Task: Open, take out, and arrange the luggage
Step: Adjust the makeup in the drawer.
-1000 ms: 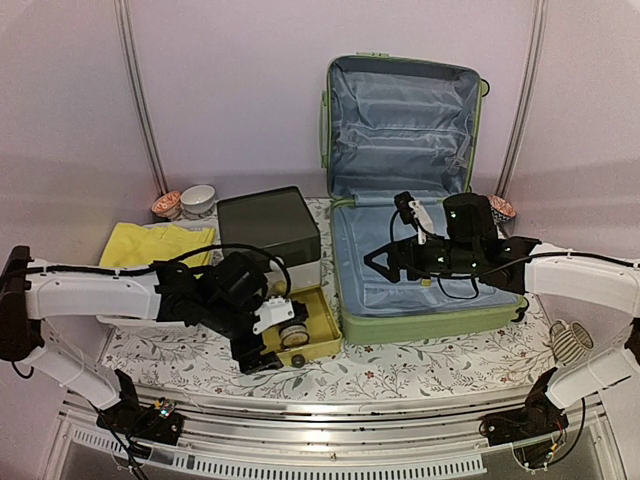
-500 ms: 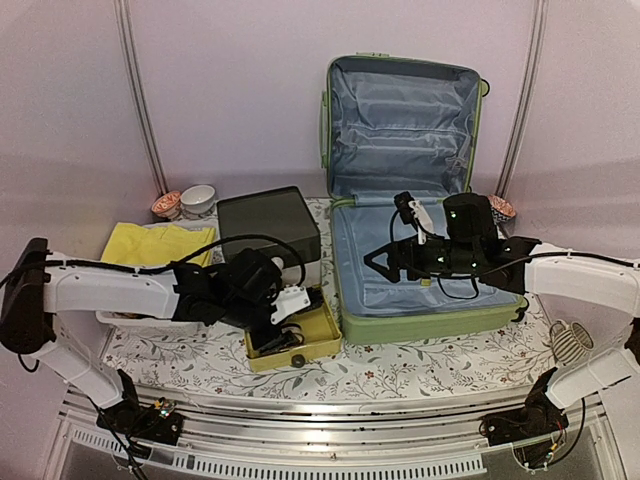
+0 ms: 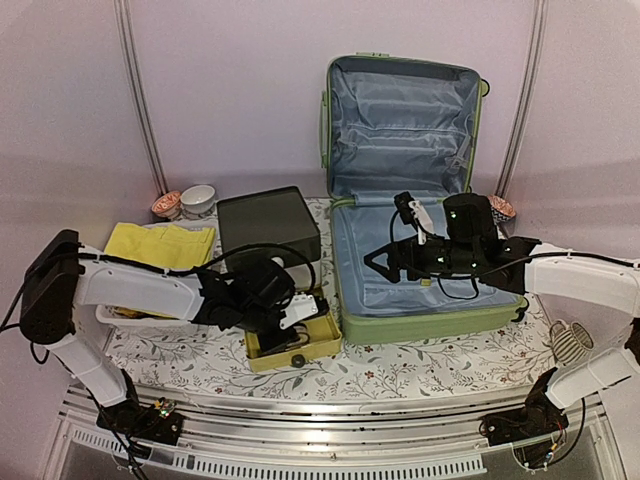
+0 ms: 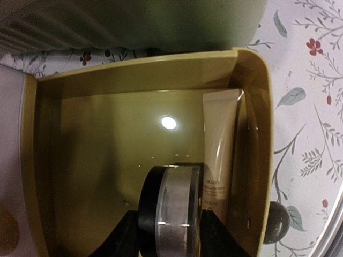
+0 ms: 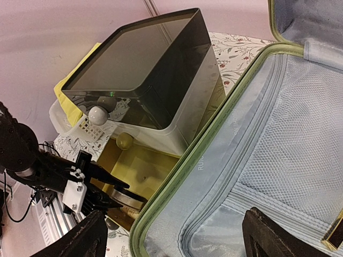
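Left gripper (image 3: 290, 330) has swung into the yellow tray (image 4: 96, 160), fingers narrowing either side of the round jar (image 4: 170, 209), grip not confirmable; close squarely, clear of the tube (image 4: 218, 139), lift straight; right gripper (image 3: 392, 238) hangs spread over the open luggage (image 3: 420, 325) lying just right of the tray.

yellow drawer (image 3: 328, 338) by the counter's (image 3: 420, 368) front edge holds a round jar (image 4: 171, 214) and beige tube (image 4: 218, 144); yellow cloth (image 3: 160, 243) near the left edge.
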`<move>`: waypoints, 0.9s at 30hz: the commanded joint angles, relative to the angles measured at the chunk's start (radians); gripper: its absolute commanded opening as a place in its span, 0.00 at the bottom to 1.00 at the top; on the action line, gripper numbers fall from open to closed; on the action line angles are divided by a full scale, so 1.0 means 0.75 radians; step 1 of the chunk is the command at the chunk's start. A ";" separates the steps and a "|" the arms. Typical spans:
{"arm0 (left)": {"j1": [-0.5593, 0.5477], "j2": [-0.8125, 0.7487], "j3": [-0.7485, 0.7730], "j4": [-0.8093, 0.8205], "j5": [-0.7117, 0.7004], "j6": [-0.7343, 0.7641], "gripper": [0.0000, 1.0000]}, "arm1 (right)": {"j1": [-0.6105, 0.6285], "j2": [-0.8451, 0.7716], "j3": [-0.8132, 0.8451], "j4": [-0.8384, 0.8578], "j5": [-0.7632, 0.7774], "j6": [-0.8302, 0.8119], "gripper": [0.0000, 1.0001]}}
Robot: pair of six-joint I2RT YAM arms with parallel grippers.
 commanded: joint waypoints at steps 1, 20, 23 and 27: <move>0.013 0.031 0.053 -0.012 -0.024 0.026 0.22 | -0.009 -0.029 -0.026 0.007 0.022 0.000 0.88; -0.220 0.307 0.127 -0.145 -0.934 -0.180 0.00 | -0.009 -0.016 -0.037 0.033 0.008 0.016 0.88; -0.231 0.390 0.176 -0.207 -0.926 -0.218 0.00 | -0.008 -0.020 -0.035 0.031 0.006 0.017 0.88; -0.234 0.384 0.187 -0.201 -0.796 -0.214 0.40 | -0.011 -0.028 -0.039 0.023 0.014 0.017 0.88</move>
